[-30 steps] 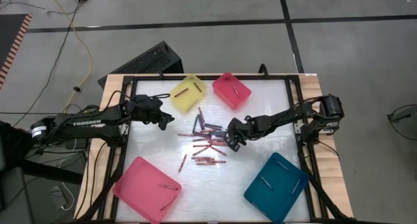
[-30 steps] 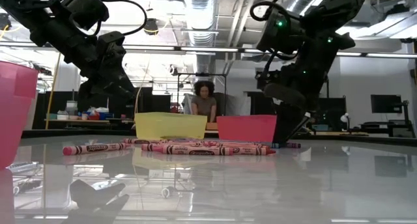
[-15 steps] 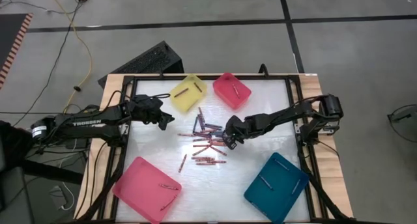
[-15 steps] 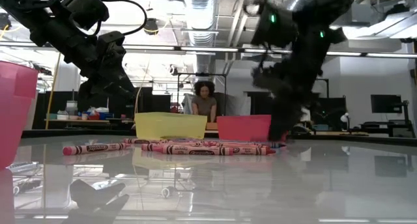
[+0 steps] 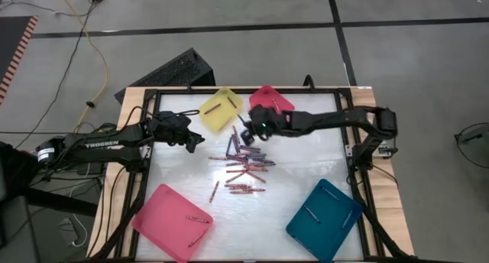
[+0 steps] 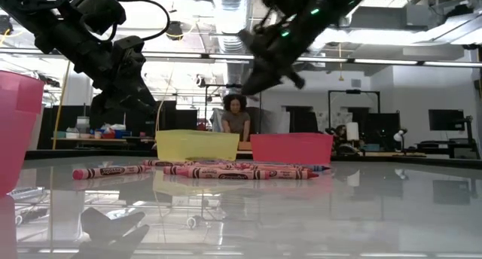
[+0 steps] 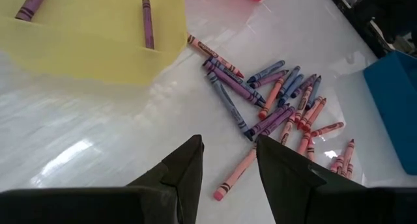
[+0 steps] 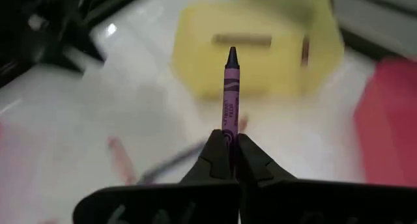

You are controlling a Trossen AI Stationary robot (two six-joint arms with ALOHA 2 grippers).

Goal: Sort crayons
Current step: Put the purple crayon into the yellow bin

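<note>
The right pincer (image 8: 227, 160) is gripping a purple crayon (image 8: 230, 94) by its lower end, fingers shut on it, the stick pointing straight out ahead with its dark tip forward. Seen from above, this pincer (image 5: 246, 130) is hanging over the tabletop (image 5: 321, 152) just beside the yellow tray (image 5: 221, 108), which is lying directly ahead of the crayon's tip, with the small pink tray (image 5: 276, 101) off to one side. The crayon's long axis is aiming at the yellow tray, where two purple crayons (image 7: 146, 23) are already lying, so the drop looks likely to go there. The rest of the crayons (image 5: 244, 165) are lying scattered in the middle of the tabletop. The left pincer (image 7: 228, 165) is waiting with its fingers parted and empty, farther from the loose pile than the right one, also close to the yellow tray.
</note>
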